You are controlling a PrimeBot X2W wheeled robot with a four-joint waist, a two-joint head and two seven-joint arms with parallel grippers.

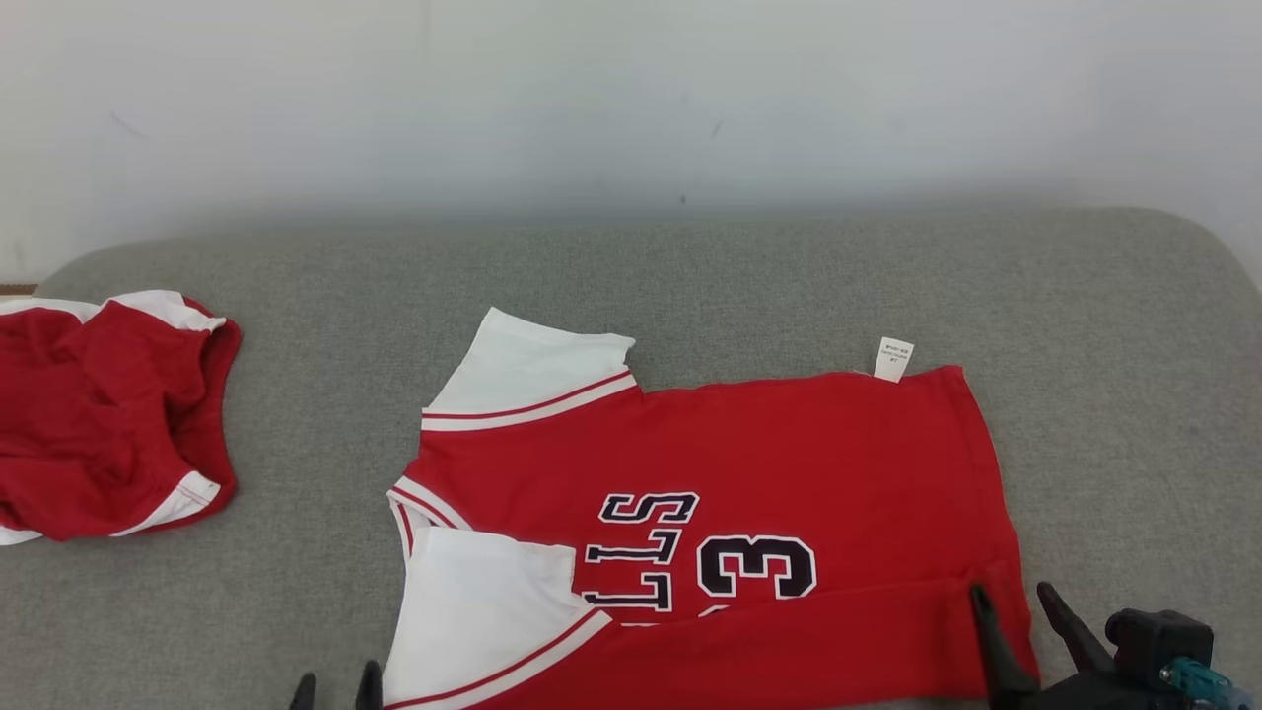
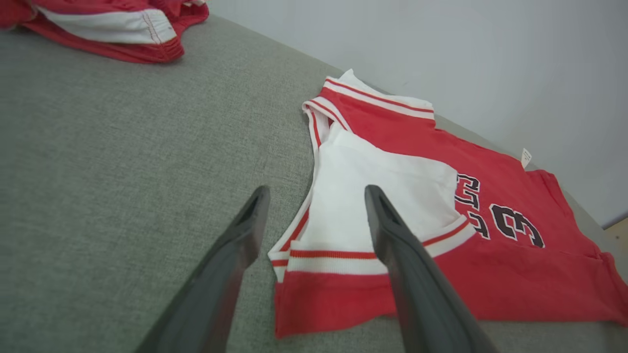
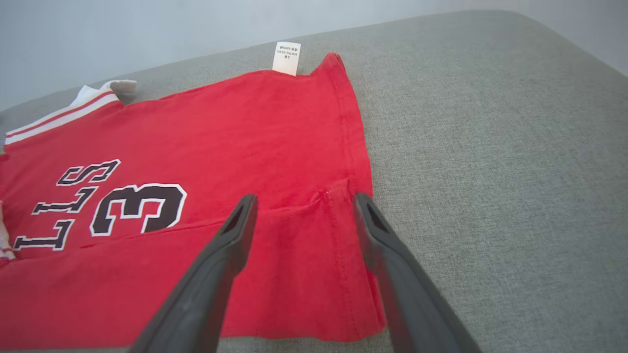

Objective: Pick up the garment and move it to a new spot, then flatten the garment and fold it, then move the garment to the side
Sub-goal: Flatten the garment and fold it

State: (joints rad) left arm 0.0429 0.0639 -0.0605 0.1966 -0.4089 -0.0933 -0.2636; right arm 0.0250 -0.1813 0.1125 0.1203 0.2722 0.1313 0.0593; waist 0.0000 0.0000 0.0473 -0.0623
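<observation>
1. At the far left of the grey padded surface (image 1: pixel 690 286), a second red and white garment (image 1: pixel 99 424) (image 2: pixel 98 24) lies bunched, well apart from the jersey.
2. The left fingers (image 1: pixel 370 682) (image 2: pixel 230 264) stand apart with nothing clamped between them. They are at the near left corner of the jersey. In the left wrist view one finger is over bare grey fabric just beside the sleeve edge, and the other is over the white sleeve (image 2: pixel 387 196). Whether either one touches the cloth cannot be told.
3. The red jersey (image 1: pixel 789 444) (image 2: pixel 515 274) (image 3: pixel 221 122) lies flat across the middle of the surface, collar end to the left and hem to the right. Its near long edge is folded over into a band that covers part of the dark lettering. A small white label (image 1: pixel 893 359) (image 3: pixel 286 57) sticks out at the far right corner.
4. The right fingers (image 1: pixel 991 641) (image 3: pixel 392 264) are also spread and hold nothing. They are at the near right corner. In the right wrist view one is over the folded red band, and the other is along the hem edge.
</observation>
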